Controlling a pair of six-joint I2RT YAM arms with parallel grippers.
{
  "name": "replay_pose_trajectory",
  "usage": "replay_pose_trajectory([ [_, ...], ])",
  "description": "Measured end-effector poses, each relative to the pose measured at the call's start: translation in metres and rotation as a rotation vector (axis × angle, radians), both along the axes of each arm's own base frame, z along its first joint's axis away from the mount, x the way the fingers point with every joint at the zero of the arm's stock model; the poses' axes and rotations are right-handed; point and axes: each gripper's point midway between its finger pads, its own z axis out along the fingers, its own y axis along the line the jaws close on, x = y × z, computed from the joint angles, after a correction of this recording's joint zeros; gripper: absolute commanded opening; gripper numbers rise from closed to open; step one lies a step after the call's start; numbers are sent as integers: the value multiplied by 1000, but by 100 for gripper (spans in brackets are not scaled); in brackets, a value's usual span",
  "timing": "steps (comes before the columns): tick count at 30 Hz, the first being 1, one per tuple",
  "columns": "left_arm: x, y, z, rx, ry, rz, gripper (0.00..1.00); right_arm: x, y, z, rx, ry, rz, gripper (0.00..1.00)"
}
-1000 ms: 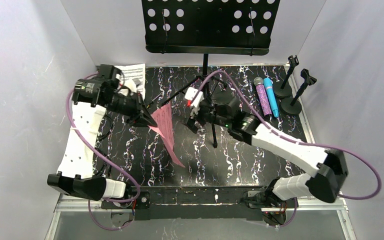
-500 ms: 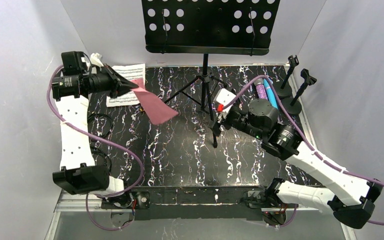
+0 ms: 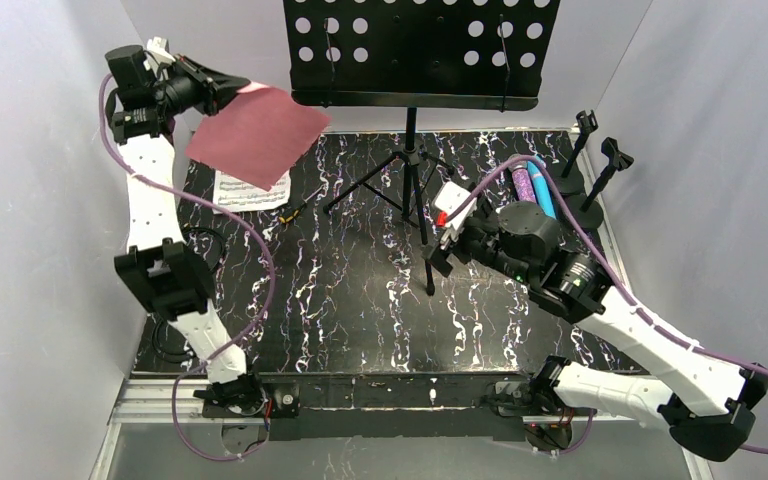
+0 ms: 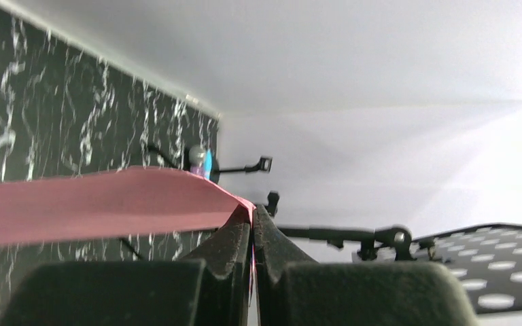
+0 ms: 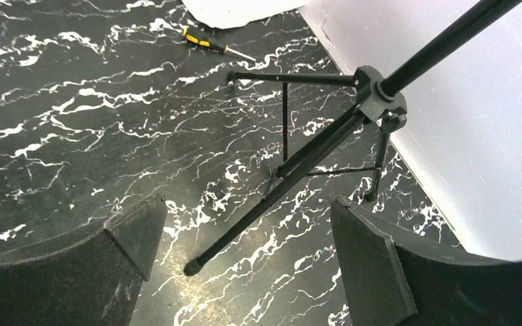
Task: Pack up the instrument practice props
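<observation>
White walls close in a black tabletop (image 3: pixel 360 300) veined with white marbling, and at its far edge a tall black tripod (image 3: pixel 412 170) carries a perforated plate (image 3: pixel 420 50). Raised high at the far left corner, the left gripper (image 3: pixel 247 88) has its jaws pressed tight on one corner of the pink music sheet (image 3: pixel 257 135). The sheet is a plain dusty-rose rectangle held off the table and fanned out flat towards the stand; in the left wrist view its edge (image 4: pixel 95 204) runs straight into the closed fingertips. Below it the white music sheet (image 3: pixel 250 190), printed with staves, lies flat on the table and is partly hidden by the pink one. The right gripper (image 5: pixel 245 231) hovers over the tripod's legs with its fingers spread wide and nothing between them. Behind its wrist, at the right rear, the purple glitter microphone (image 3: pixel 523 183) and the blue microphone (image 3: pixel 544 195) lie side by side, touching. Just beside them stand the farther mic holder (image 3: pixel 577 148) and the nearer mic holder (image 3: pixel 603 178), each a slanted stem on a round base. A small yellow-handled screwdriver (image 5: pixel 207 42) lies near the white sheet
</observation>
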Motion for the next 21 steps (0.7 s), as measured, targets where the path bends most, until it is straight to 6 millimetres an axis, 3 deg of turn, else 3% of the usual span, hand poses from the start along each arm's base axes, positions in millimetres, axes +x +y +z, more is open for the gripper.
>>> replay_pose_trajectory([
  [6,89,28,-5,-97,-105,15,0,14,6,-26,-91,25,-30,99],
  [11,152,50,-36,-182,-155,40,0,28,17,-59,-193,66,-45,99],
  [15,170,56,-74,-239,-118,46,0,36,24,-80,-253,96,-47,99],
  [21,163,49,-105,-259,-123,-35,0,43,33,-87,-274,112,-42,99],
])
